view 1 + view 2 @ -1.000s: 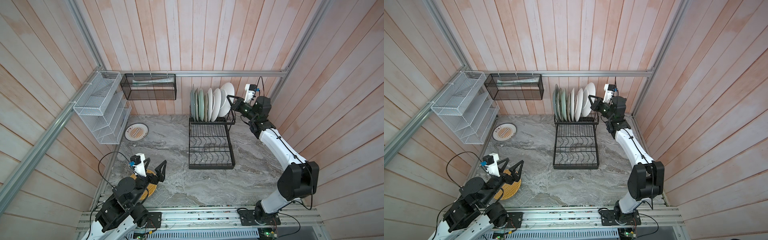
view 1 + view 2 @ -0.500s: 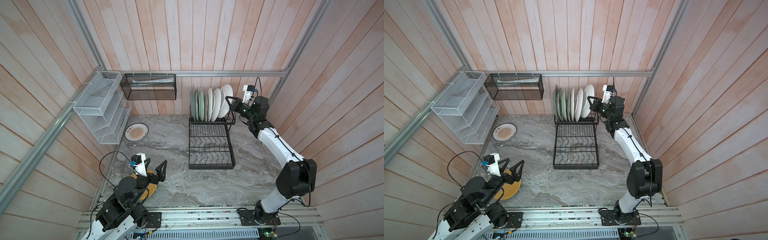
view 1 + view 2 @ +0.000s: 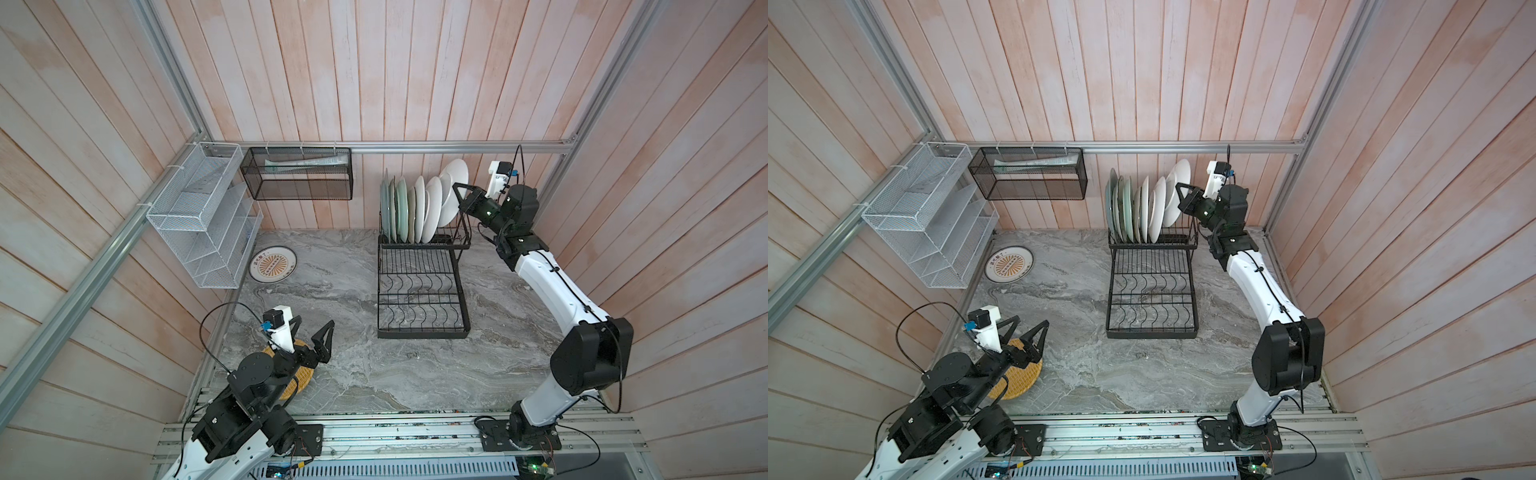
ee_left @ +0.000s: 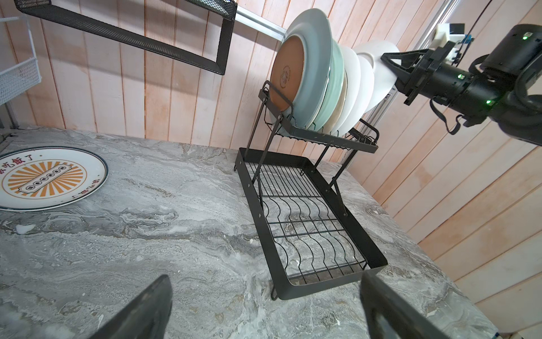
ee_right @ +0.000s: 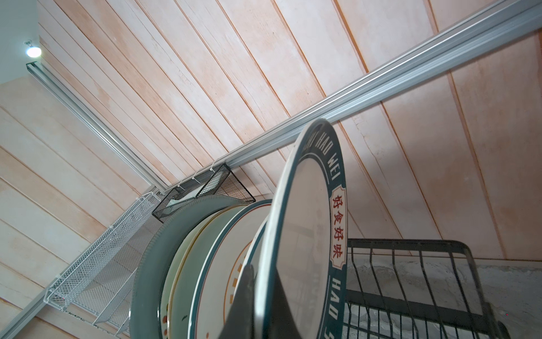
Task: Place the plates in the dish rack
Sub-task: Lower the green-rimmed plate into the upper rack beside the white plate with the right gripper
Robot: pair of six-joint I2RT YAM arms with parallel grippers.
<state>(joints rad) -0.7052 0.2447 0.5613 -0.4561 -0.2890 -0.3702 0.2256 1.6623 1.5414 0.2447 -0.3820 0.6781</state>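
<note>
Now | right gripper [image 3: 457,189] clamps lettered plate [image 5: 305,234] | at dish rack [image 3: 424,333]

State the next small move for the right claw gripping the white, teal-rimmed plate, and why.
Probably lower the right claw a little, seating the white, teal-rimmed plate in the upper tier of the black wire dish rack. The claw is shut on its rim, and the plate sits higher and more tilted than the racked plates beside it, so it looks unseated.

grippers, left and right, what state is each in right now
Left gripper: open, holding nothing.
Right gripper: closed on the rim of the lettered plate.
</note>
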